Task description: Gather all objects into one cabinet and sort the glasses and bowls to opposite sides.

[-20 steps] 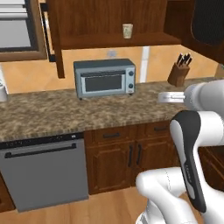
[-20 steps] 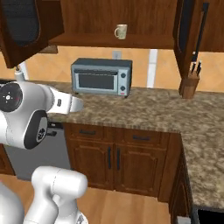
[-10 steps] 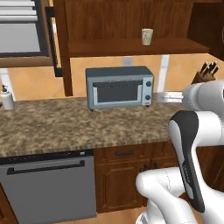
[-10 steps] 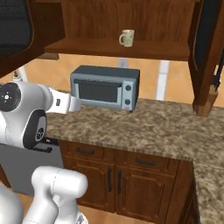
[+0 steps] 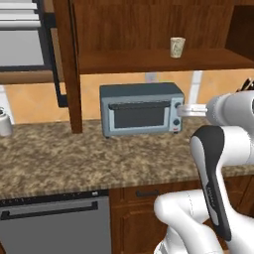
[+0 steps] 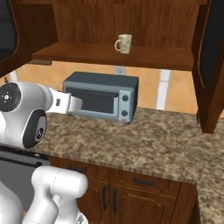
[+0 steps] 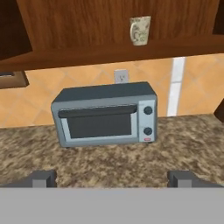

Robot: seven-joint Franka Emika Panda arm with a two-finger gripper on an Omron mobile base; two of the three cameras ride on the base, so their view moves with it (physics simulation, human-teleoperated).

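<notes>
While the gripper (image 7: 112, 178) hangs spread wide with nothing between its tips above the speckled brown granite surface (image 7: 109, 164), the cream-white handled mug (image 7: 140, 30) stands upright on the dark wooden cabinet (image 7: 87, 26) shelf, well above and apparently beyond it, over the grey toaster oven (image 7: 105, 113).

We see the arm (image 5: 218, 163) as a chain of rounded, glossy white shells, fat and smooth like moulded plastic. A long black band runs down the side of one link, and in the right base view we catch a round dark grey cap on the joint with a small pale mark at its centre. Down in the hand view, the fingertips (image 7: 43, 178) are small, blocky and dark grey.
</notes>
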